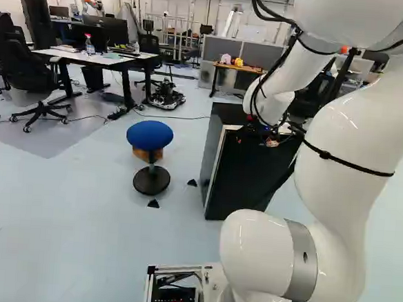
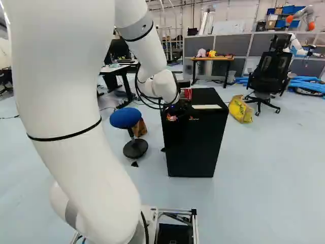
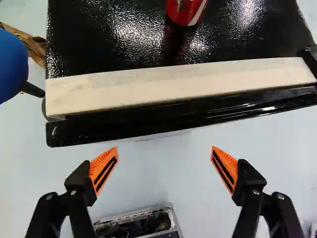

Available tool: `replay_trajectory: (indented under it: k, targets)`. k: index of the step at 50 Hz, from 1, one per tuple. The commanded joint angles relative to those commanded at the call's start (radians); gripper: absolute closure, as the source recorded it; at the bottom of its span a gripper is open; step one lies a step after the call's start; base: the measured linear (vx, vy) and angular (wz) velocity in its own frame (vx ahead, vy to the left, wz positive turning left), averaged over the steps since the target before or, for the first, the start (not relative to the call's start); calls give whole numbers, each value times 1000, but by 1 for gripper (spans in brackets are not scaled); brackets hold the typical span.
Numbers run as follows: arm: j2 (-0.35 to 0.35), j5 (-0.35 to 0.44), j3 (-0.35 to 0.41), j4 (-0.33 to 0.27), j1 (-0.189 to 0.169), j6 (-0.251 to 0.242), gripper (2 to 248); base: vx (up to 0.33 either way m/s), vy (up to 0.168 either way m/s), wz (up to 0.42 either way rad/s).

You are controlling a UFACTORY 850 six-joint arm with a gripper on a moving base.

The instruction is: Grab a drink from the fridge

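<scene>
My wrist view shows the jaws [image 2: 172, 116] spread, a red can [image 3: 185, 11] atop the fridge [image 2: 194, 145]. Only right base shows a yellow bag [image 2: 239, 109].

A red can [image 3: 185, 11] with white markings stands upright on the textured black top [image 3: 114, 39] of the fridge [image 2: 190, 147] ahead of me, its dark reflection stretching toward the door [image 3: 173, 116]. From my wrist, only the can's lower part shows, set apart from the pale strip [image 3: 173, 82] that runs along the top beside the door. The black, boxy fridge stands upright on the pale floor [image 2: 254, 178], its glossy door lying along the strip and apparently closed.
</scene>
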Motion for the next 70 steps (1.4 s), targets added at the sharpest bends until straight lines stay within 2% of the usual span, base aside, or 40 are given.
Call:
replay_trajectory:
  k: [14, 34, 70]
  targets:
    - [-39, 0, -11, 0, 0, 0, 3, 0, 0, 0]
    - [-39, 6, -11, 0, 0, 0, 3, 0, 0, 0]
    - [-39, 81, -11, 0, 0, 0, 3, 0, 0, 0]
